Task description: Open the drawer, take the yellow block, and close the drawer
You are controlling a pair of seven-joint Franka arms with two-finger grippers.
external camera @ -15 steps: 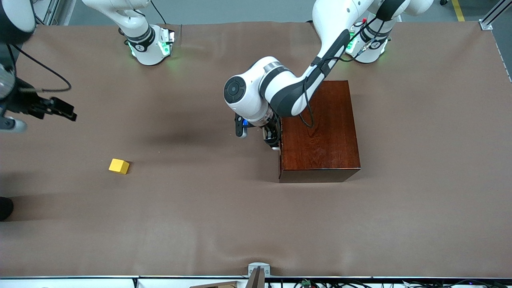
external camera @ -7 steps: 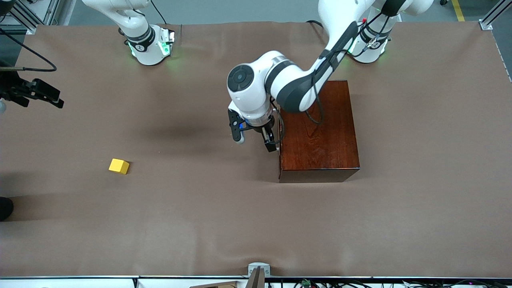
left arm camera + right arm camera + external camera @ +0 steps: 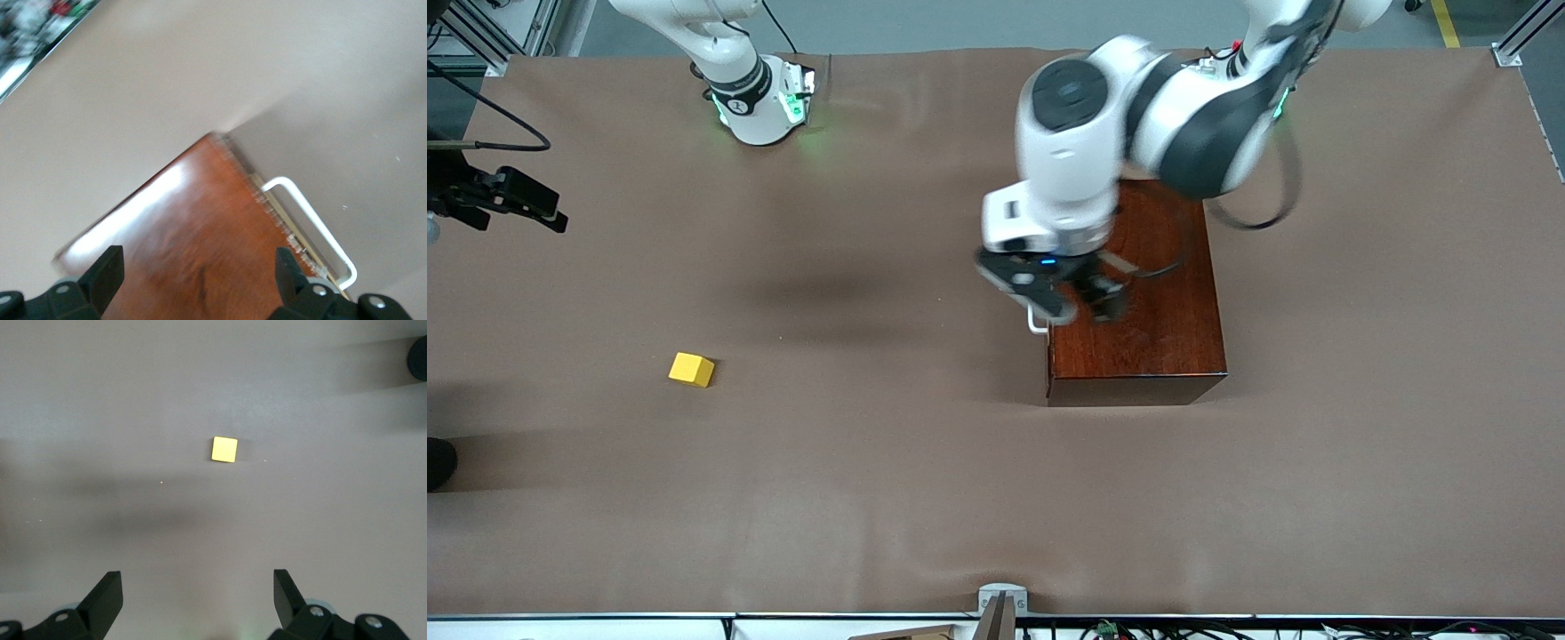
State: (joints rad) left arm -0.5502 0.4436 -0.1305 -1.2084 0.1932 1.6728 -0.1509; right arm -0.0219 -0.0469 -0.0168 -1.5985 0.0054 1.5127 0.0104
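Note:
The dark reddish-brown wooden box stands mid-table toward the left arm's end. Its drawer is shut, and only the white U-shaped handle sticks out of the side that faces the right arm's end. My left gripper is open and empty, up in the air over the box's top beside the handle. The left wrist view shows the box top and the handle. The yellow block lies on the bare table toward the right arm's end. My right gripper is open and empty, high over the table, with the block in its wrist view.
The brown table cover stretches wide around the block and the box. A dark round object sits at the table's edge at the right arm's end, nearer to the front camera than the block; it also shows in the right wrist view.
My left gripper has left the handle, risen and swung over the box's top. The right gripper has moved a little toward the robots' side. The block and box have not moved.

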